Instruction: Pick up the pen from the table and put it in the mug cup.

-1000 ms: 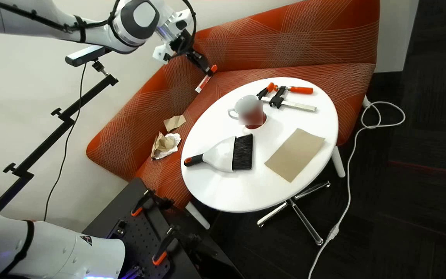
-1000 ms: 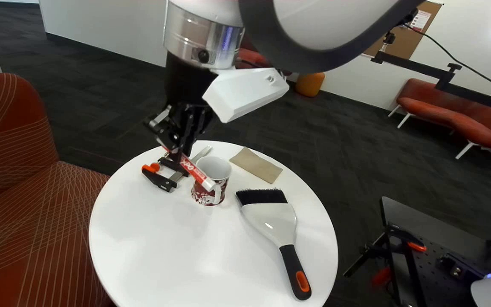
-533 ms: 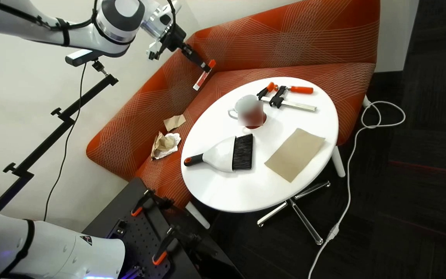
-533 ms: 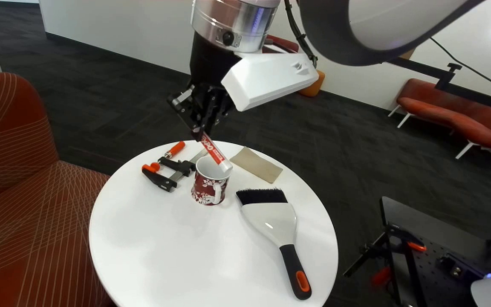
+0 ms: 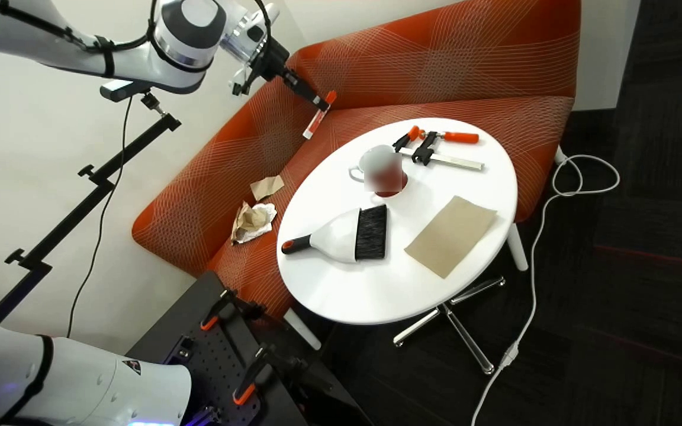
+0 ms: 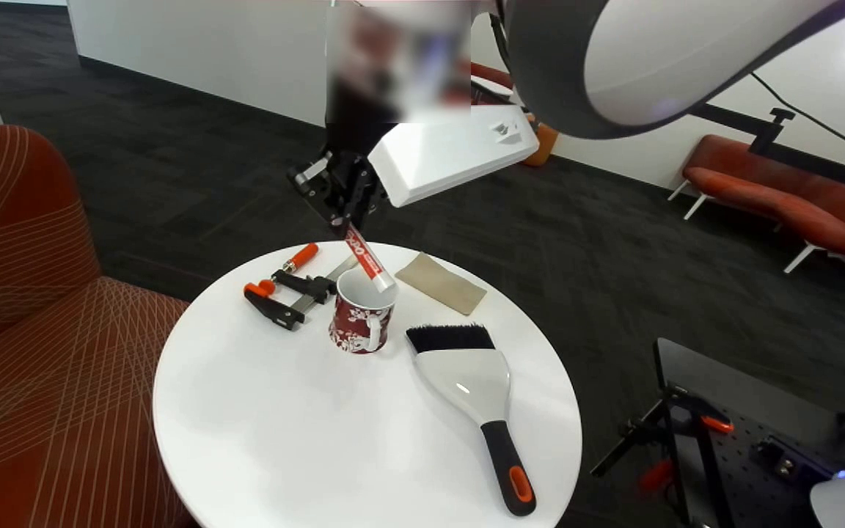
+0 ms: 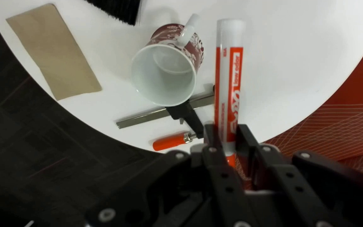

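Note:
The pen (image 7: 228,78) is a red and white marker with a red cap. My gripper (image 7: 226,134) is shut on it near the cap end, and the white end points away from the fingers. The gripper also shows in both exterior views (image 5: 322,105) (image 6: 342,224), with the pen (image 5: 316,123) (image 6: 369,260) tilted in the air. The mug cup (image 6: 358,326) stands upright on the white table (image 6: 283,425). Its open mouth (image 7: 164,75) faces the wrist camera, left of the pen. In an exterior view the pen's white end overlaps the mug's rim; it is held higher than the mug, but off to its side.
A clamp with an orange handle (image 5: 460,138) lies close to the mug. A dustpan with a black brush (image 6: 466,381) and a tan pad (image 5: 452,235) lie on the table. A red bench (image 5: 436,65) curves behind the table.
Over the second my gripper, with the pen, has moved up and right in an exterior view, uncovering the clamp handle. In the last half second it has shifted only slightly. The mug has not moved.

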`<action>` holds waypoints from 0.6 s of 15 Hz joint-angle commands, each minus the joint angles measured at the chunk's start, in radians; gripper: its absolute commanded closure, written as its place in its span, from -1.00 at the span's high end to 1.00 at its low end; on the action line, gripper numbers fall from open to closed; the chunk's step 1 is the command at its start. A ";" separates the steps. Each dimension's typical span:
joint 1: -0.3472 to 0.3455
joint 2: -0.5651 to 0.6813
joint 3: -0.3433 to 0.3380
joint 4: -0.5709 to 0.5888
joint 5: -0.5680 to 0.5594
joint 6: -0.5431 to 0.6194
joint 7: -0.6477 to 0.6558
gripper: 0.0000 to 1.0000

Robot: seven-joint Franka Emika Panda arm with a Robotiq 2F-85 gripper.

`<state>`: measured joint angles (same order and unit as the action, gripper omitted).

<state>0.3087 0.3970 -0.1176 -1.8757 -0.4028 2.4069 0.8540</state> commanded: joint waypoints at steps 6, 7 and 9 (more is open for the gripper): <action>0.022 0.079 -0.079 0.050 -0.311 0.054 0.457 -0.89; 0.021 0.088 -0.081 0.058 -0.346 0.045 0.510 -0.89; 0.021 0.113 -0.085 0.077 -0.420 0.030 0.624 -0.89</action>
<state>0.3147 0.4712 -0.1830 -1.8426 -0.7383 2.4554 1.3378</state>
